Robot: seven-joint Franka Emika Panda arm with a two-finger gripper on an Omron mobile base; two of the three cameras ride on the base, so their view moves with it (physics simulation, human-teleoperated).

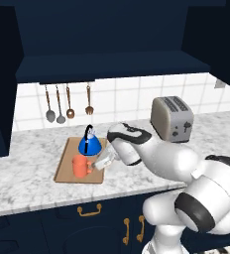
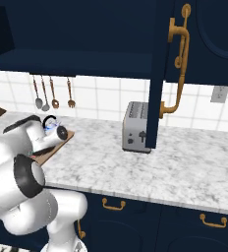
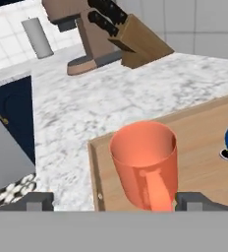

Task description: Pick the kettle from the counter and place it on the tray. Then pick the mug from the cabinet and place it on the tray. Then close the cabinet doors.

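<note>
Two items stand on the tray (image 1: 67, 168): kettle (image 1: 89, 144) and mug (image 1: 80, 166); gripper (image 3: 115, 202) spread wide about the mug's handle, fingers (image 3: 37, 202) apart, not clamping.

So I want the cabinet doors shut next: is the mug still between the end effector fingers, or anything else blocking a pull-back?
The mug stands on the tray beside the kettle, its handle between the open end effector fingers. Nothing else visibly crowds it, so backing off looks feasible.
</note>
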